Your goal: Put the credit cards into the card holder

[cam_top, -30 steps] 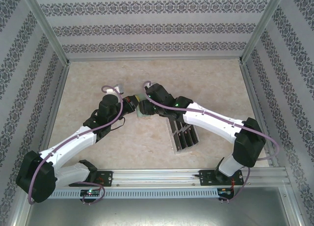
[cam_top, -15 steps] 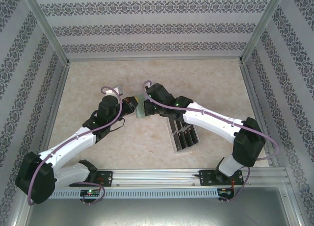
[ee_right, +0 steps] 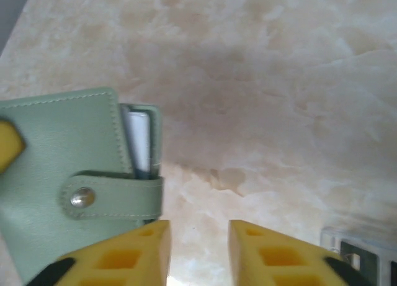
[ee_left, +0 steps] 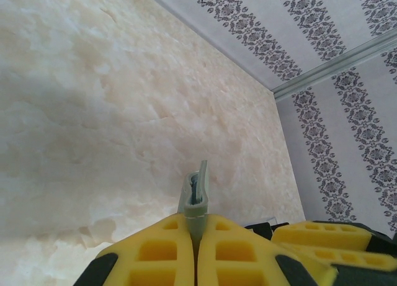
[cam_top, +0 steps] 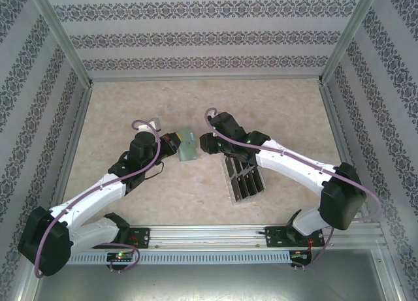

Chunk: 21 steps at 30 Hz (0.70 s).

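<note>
— How do the two arms stand?
— The left arm (cam_top: 98, 193) reaches from its base forward and to the right. The right arm (cam_top: 294, 165) reaches forward and to the left. Both are bent, and their wrists come near each other over the middle of the surface (cam_top: 130, 105).
— And the pincers?
— The left pincer (ee_left: 195, 239) is pressed closed on the edge of the card holder (ee_left: 197, 190). The right pincer (ee_right: 198, 249) faces it from just beside, its yellow fingers (ee_right: 133, 255) parted with a gap.

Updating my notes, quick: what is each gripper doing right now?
Left gripper: closed, holding the green card holder by its edge.
Right gripper: open, holding nothing.
</note>
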{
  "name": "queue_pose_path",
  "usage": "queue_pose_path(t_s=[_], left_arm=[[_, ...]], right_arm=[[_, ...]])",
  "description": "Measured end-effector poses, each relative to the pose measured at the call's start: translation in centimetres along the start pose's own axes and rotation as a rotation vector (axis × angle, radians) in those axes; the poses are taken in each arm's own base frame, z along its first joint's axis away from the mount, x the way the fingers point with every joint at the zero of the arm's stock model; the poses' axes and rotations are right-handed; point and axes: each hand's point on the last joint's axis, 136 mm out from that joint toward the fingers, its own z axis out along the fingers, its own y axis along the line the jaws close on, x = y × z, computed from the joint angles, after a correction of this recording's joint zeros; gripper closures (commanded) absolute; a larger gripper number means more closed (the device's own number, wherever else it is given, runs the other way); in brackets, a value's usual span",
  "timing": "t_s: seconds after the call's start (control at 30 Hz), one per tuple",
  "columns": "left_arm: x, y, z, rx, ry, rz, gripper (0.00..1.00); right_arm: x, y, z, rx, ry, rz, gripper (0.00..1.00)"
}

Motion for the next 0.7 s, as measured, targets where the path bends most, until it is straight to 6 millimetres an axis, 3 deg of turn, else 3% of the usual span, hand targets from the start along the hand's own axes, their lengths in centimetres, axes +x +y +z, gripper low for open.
queue_pose_path(t_s=[0.17,0.3,0.57,0.7], left_arm=[[0.0,0.0,0.0,-0.001,0.001,0.0,1.0],[0.0,0.0,0.0,-0.001,0.001,0.0,1.0],[0.1,0.3,0.0,-0.013,0.0,0.0,1.0],[0.1,0.3,0.0,-0.013,0.001,0.0,1.0]], right_arm=[[-0.9,3.8,0.2,-0.084,0.001,-0.041,0.54],[-1.3,5.4,0.7,-0.113,0.001,-0.06,0.54],[-0.3,5.1,2.5,-0.087,0.038,-0.066,0.58],[-0.1,4.6,3.0,-0.064,0.04,-0.069,0.65]])
